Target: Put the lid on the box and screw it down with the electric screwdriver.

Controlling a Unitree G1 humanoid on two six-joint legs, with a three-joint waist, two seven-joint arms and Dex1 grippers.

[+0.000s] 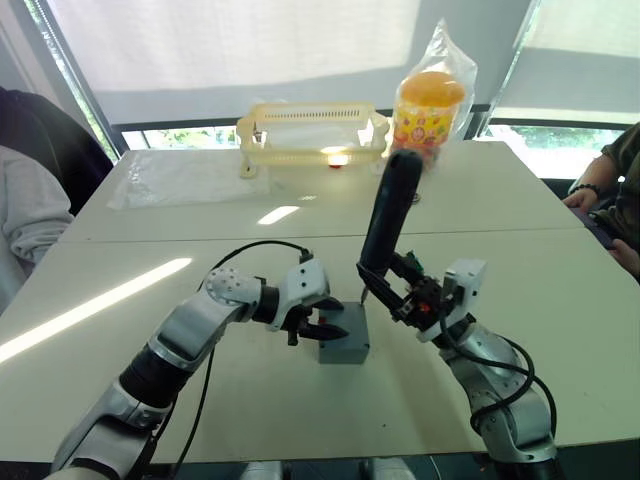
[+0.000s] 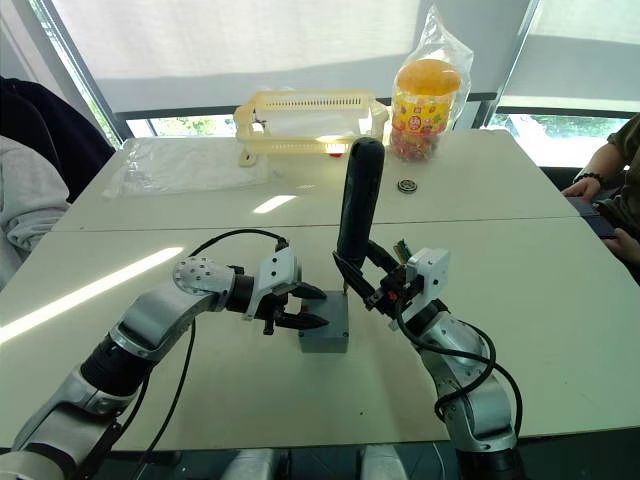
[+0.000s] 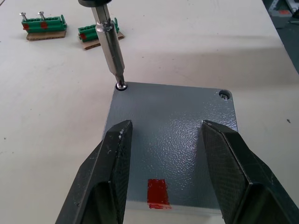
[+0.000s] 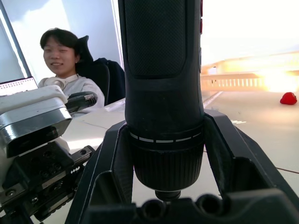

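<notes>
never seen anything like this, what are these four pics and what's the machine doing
It is a humanoid robot with two arms, each ending in a two-fingered end effector. The two wide pictures come from cameras in its head, looking down over a white table. The other two come from cameras on its wrists. The right end effector grips a black electric screwdriver, held nearly upright. Its metal bit rests on a screw at one corner of the grey lid, which already sits on the box. The left end effector is open, its fingers over the lid. Farther back are a cream basket, a jar of sweets and two green connector blocks. People sit at the sides.
</notes>
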